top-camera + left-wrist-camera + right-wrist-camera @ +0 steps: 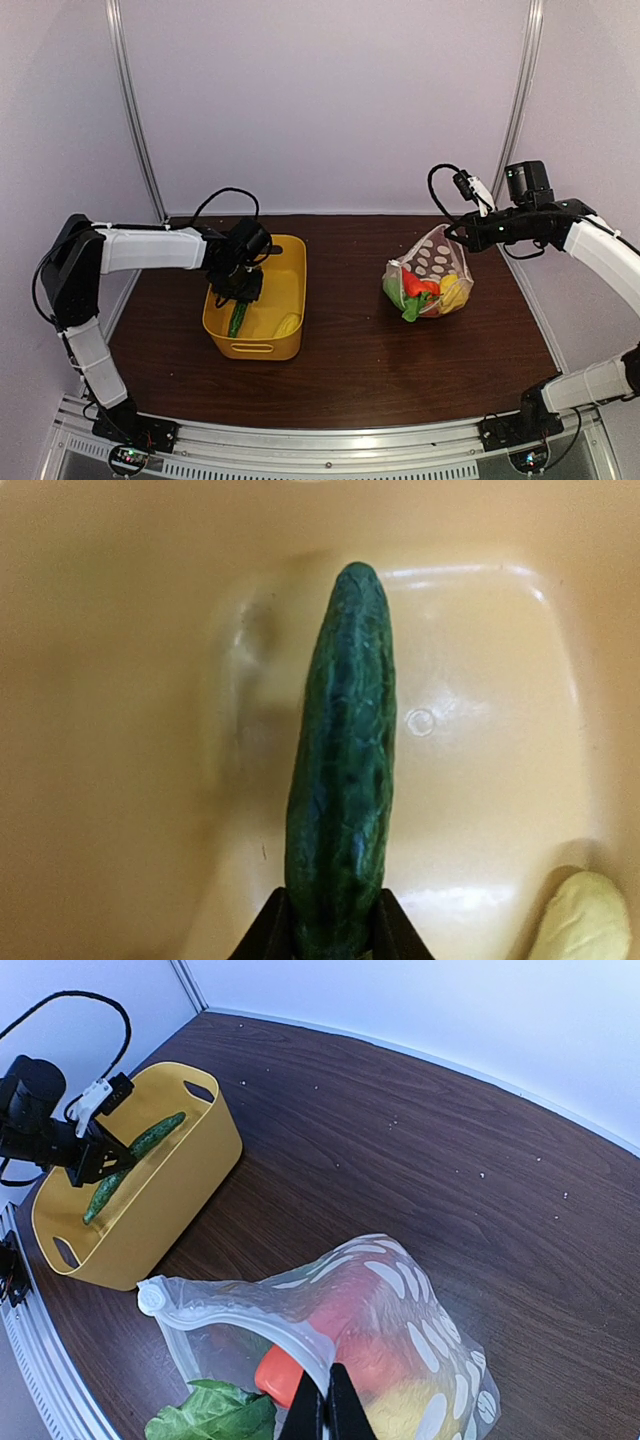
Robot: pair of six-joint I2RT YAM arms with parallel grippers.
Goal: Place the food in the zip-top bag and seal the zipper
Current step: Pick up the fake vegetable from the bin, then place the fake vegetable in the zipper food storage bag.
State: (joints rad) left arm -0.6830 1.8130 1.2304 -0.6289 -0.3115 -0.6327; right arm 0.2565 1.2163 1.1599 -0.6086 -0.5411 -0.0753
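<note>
While inside the tub (pixel 120 780), cucumber (pixel 340 750) between jaws of left gripper (pixel 335 925)

In the left wrist view the cucumber (pixel 342 770) runs off the bottom edge between the fingers of the left hand (pixel 333 930). A pale yellow piece (pixel 585 915) is cut at the corner, blurred. The right wrist view crops the bag (pixel 400 1290); the orange piece (pixel 278 1375) inside may be a carrot.
</note>
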